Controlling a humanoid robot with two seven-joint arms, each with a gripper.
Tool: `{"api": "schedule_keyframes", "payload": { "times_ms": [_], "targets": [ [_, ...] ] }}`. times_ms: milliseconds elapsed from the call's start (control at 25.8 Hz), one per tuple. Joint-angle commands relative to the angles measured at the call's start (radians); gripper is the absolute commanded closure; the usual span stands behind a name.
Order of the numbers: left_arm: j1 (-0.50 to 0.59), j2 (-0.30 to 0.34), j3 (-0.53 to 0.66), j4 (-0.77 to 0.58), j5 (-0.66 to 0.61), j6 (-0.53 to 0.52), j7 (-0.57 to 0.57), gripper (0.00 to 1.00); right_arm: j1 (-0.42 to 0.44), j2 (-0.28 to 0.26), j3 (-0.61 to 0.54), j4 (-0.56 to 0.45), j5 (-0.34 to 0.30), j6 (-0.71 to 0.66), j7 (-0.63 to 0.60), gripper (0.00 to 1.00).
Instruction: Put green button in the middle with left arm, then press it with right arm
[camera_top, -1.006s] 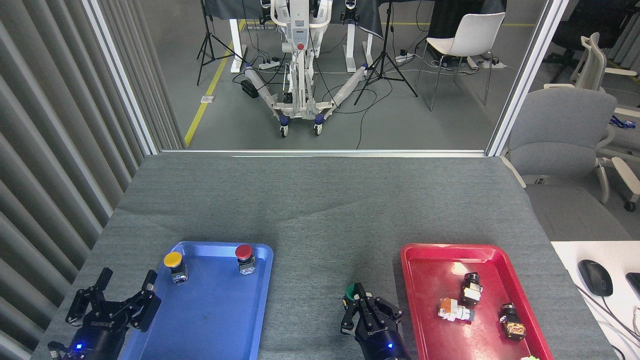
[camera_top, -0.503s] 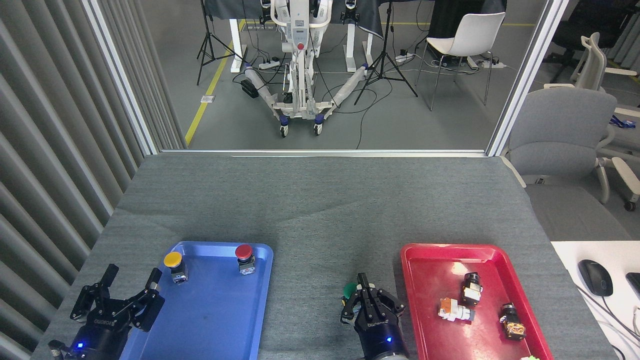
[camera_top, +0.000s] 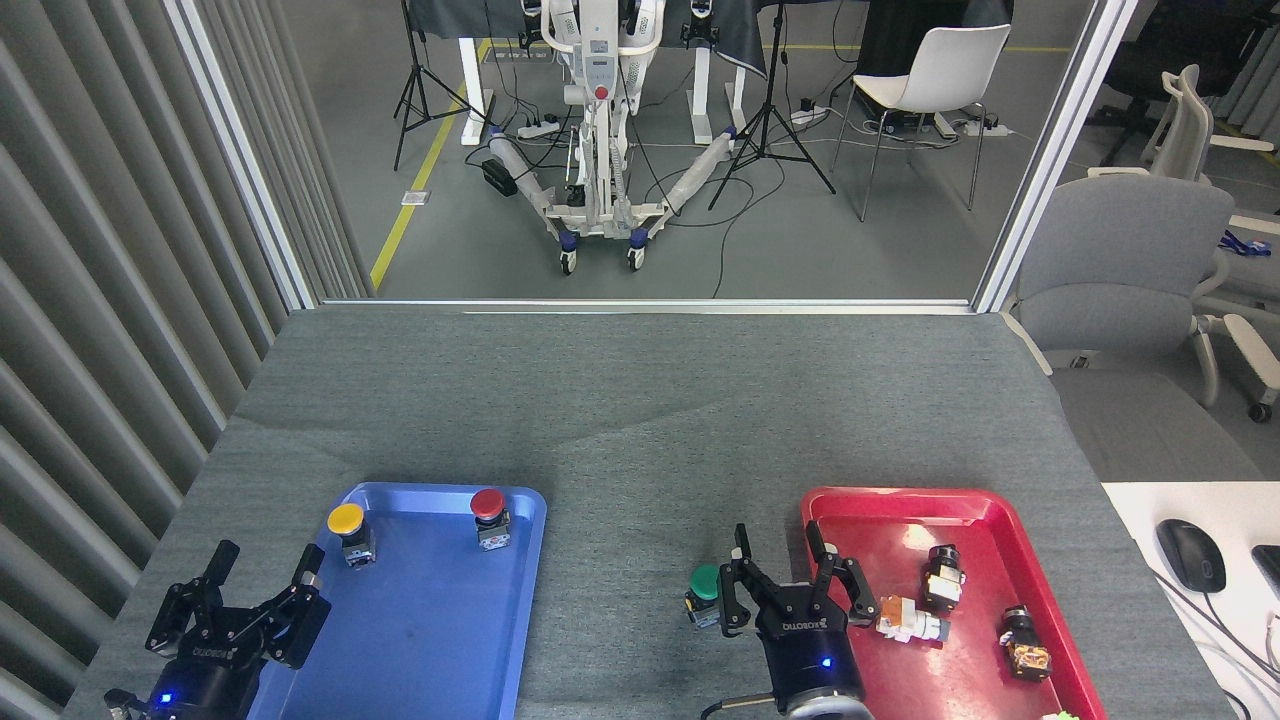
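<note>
Green button (camera_top: 705, 584) between two trays (camera_top: 520, 560).

Bare grey cloth (camera_top: 620, 420) lies open between the blue tray (camera_top: 400, 640) and red tray (camera_top: 850, 500). The green button (camera_top: 705, 592) stands there, right gripper (camera_top: 778, 560) just beside it.

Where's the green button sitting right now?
In the head view, the green button stands on the grey cloth between the blue tray and red tray, just left of the open right gripper.
</note>
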Motion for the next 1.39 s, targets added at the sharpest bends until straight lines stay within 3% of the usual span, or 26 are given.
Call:
{"api": "schedule_keyframes", "payload": {
  "times_ms": [0, 696, 735, 890, 967, 1277, 1354],
  "targets": [
    [0.001, 0.007, 0.0, -0.005, 0.002, -0.006, -0.004, 0.0, 0.009, -0.024, -0.022, -0.004, -0.025, -0.008, 0.005, 0.01],
    [0.013, 0.016, -0.003, -0.006, 0.002, -0.035, -0.004, 0.0, 0.047, -0.075, -0.045, -0.031, -0.045, -0.009, 0.005, 0.02],
    [0.013, 0.019, -0.003, -0.006, 0.0, -0.055, -0.004, 0.0, 0.049, -0.075, -0.045, -0.033, -0.045, -0.009, 0.005, 0.04],
    [0.013, 0.02, -0.002, -0.011, 0.0, -0.072, -0.004, 0.0, 0.05, -0.079, -0.045, -0.041, -0.045, -0.013, 0.005, 0.39],
    [0.013, 0.02, -0.002, -0.019, 0.0, -0.066, -0.005, 0.0, 0.05, -0.085, -0.045, -0.041, -0.045, -0.031, 0.005, 0.47],
    [0.033, 0.022, -0.003, -0.062, 0.0, -0.084, -0.081, 0.0, 0.058, -0.094, -0.048, -0.044, -0.045, -0.042, 0.005, 0.47],
    [0.039, 0.02, -0.003, -0.072, 0.0, -0.084, -0.079, 0.0, 0.059, -0.094, -0.059, -0.044, -0.045, -0.042, 0.005, 0.4]
  ]
}}
